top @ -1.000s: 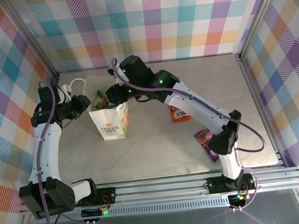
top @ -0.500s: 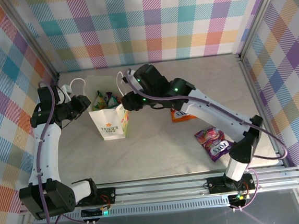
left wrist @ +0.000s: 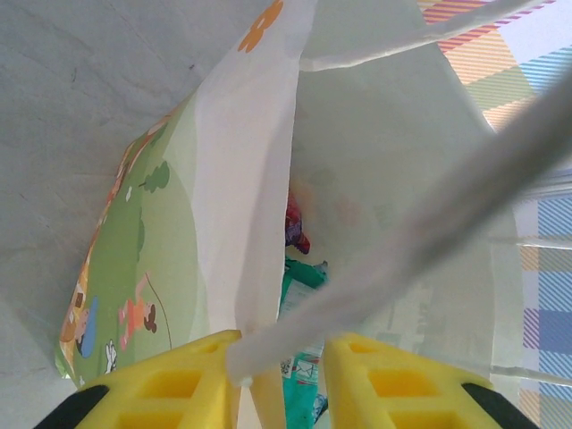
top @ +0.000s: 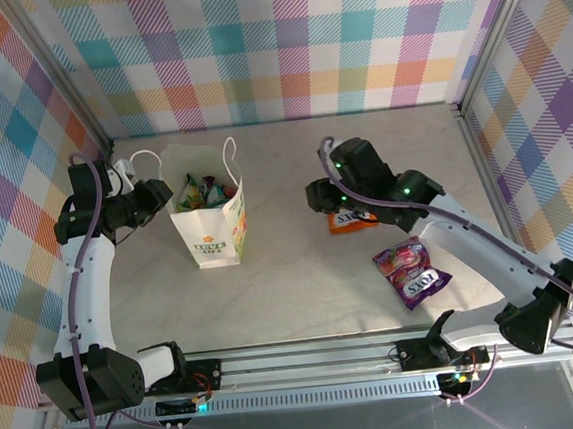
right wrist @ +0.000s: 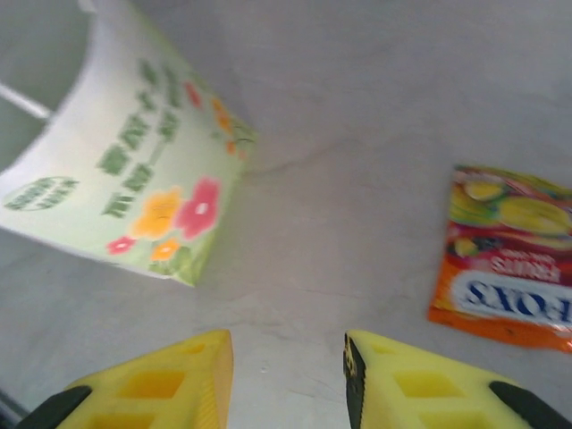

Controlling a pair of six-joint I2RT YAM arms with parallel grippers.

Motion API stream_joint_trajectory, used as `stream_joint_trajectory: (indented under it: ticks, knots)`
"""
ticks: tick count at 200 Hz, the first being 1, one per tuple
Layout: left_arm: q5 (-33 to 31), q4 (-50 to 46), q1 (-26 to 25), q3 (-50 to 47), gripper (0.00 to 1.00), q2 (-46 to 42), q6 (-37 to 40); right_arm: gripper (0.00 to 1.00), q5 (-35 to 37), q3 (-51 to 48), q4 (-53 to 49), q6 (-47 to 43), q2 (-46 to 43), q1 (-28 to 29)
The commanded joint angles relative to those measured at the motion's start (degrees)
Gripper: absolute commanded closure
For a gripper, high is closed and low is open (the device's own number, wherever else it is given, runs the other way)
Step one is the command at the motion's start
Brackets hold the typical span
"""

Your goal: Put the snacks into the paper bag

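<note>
Purple snack packet (top: 412,274) lies flat on the table (top: 294,294), 4 o'clock of centre. Orange snack packet (top: 350,219) (right wrist: 509,268) is farther back, about 2 o'clock of centre. Right gripper (top: 317,197) (right wrist: 286,344) hangs at that packet's 10 o'clock, jaws released, nothing between. Paper bag (top: 210,231) (left wrist: 241,179) (right wrist: 134,179) stands upright and open at 9 o'clock of centre, well apart from both packets, with wrapped snacks (top: 204,190) (left wrist: 299,268) inside. Left gripper (top: 164,195) (left wrist: 281,344) is at the bag's 10 o'clock rim, jaws part open beside a cord handle (top: 146,161).
</note>
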Motion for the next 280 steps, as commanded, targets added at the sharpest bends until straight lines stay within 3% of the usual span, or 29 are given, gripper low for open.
stream_joint_trajectory:
  ticks: [1, 64, 122, 174, 236, 280]
  knots:
    - [-1.16, -2.21, 0.72, 2.25, 0.7, -1.71, 1.17, 0.61, 1.71, -2.92, -0.73, 3.05, -4.5, -1.75]
    - [-0.77, -2.59, 0.28, 2.58, 0.7, -0.84, 1.24, 0.5, 10.15, -11.93, -7.92, 7.2, -12.36, -6.99]
    - [-1.18, -2.94, -0.1, 2.56, 0.7, -0.48, 1.63, 0.28, 12.48, -19.95, -10.98, 12.85, -20.05, -15.76]
    - [-0.74, -2.59, -0.42, 2.59, 0.7, -0.31, 1.69, 0.07, 5.06, -24.24, -11.99, 16.15, -20.51, -23.67]
    - [-0.74, -2.46, -0.53, 2.47, 0.7, 0.41, 2.35, 0.0, 0.81, -31.04, -15.06, 20.27, -22.47, -31.85]
    - [-0.65, -1.97, -0.6, 2.07, 0.7, 0.75, 2.49, 0.01, -4.01, -34.14, -15.4, 18.9, -22.5, -37.94]
